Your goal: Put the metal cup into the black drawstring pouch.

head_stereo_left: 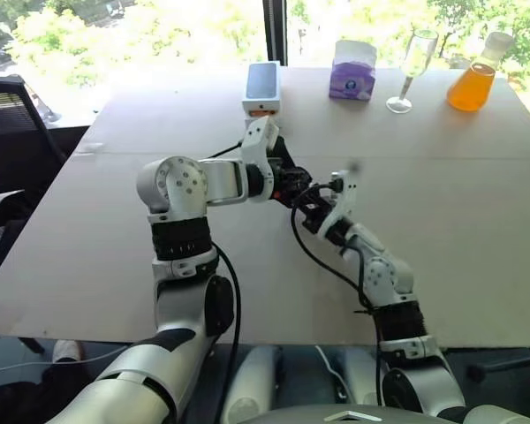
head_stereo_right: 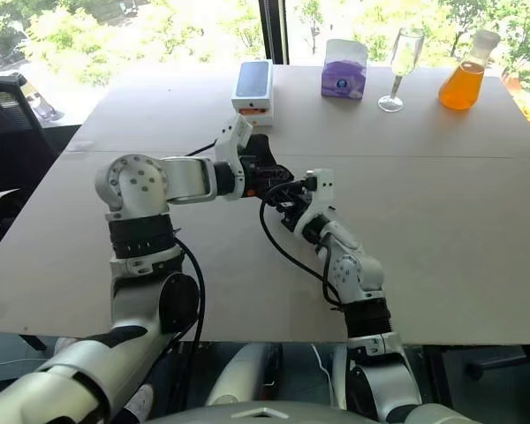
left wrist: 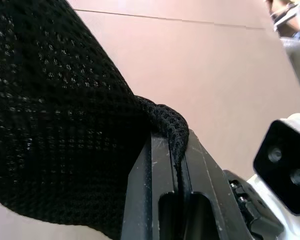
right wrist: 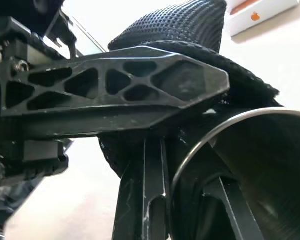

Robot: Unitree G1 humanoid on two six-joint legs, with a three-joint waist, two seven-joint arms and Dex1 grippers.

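Black mesh fabric is pinched between the two fingers of the left gripper, which are pressed together on a fold at the edge of the black drawstring pouch. In the left wrist view the pouch hangs from that pinch and bulges out beside the fingers, above the pale table.

The right gripper is right against the left one, meeting it over the middle of the table in the head views. Its fingers are clamped on the wall of the metal cup: in the right wrist view one finger lies outside the cup's rim and the other reaches down inside it, so the cup's open mouth faces the camera. The pouch fabric lies directly behind the cup's rim and touches it. A flat side of the left gripper's finger crosses in front of the pouch there, lying between the right wrist camera and the pouch mouth. Whether the cup's rim has entered the pouch cannot be told.

Beyond the two grippers, toward the window, a white box with an orange mark on its side stands nearest. Farther to the right of the grippers, along the far edge of the table, stand a purple tissue pack, then a clear stemmed glass, then a flask of orange liquid. All four are well apart from the grippers.
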